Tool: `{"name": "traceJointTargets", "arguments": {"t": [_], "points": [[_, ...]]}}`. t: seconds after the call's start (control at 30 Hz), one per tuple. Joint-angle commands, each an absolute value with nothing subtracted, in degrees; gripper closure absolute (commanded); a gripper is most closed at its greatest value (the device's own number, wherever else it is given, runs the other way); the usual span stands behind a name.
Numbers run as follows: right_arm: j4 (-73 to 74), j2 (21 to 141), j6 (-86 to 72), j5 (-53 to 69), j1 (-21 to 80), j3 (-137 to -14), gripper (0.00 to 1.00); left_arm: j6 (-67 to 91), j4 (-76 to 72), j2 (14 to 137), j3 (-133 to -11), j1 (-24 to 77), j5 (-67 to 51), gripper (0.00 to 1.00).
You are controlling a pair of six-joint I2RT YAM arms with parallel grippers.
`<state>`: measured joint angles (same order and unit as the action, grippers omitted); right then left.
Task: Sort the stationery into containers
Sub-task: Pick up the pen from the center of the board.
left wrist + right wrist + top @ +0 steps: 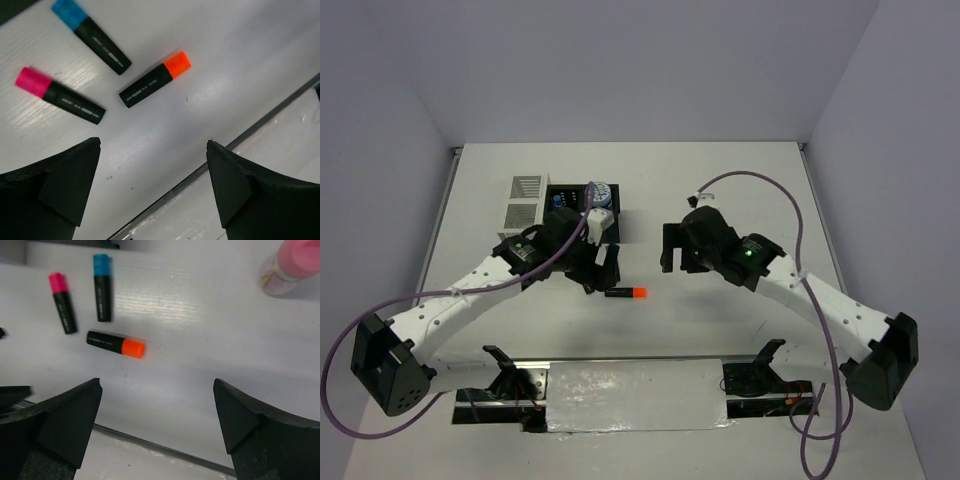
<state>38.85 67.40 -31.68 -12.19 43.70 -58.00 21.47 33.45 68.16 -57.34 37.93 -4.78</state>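
From above, the orange highlighter [628, 293] lies on the table [740, 180], just right of the left gripper [599, 272] and well left of the right gripper [670, 250]. The white organizer [525, 200] and black organizer [570, 198] stand side by side behind the left arm.

In the left wrist view, the fingers [60, 185] are spread with nothing between them. The orange, blue [91, 36] and pink highlighters [59, 95] lie ahead of the tips, untouched.

In the right wrist view, the fingers [250, 425] are also spread and hold nothing. The three highlighters lie ahead to the left, and the pink-capped bottle [292, 265] ahead to the right.
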Motion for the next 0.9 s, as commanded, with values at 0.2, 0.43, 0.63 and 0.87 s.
{"name": "traceJointTargets", "arguments": {"t": [0.2,0.43,0.63,0.87], "points": [[41.0,56.5,-33.0,-9.7,43.6,-61.1,0.0,4.0,24.6,75.8,-55.8,41.8,-12.2,0.01],[41.8,49.3,-36.0,-10.5,43.4,-56.2,0.0,0.8,22.9,87.0,-58.4,42.0,-14.9,0.01],[44.9,46.1,-35.9,-12.6,43.2,-55.9,0.0,0.6,21.8,94.8,-61.4,44.7,-13.2,0.07],[46.4,43.4,-35.9,-13.4,43.3,-56.1,0.0,-1.4,21.2,97.5,-60.9,45.8,-10.7,0.09]]}}
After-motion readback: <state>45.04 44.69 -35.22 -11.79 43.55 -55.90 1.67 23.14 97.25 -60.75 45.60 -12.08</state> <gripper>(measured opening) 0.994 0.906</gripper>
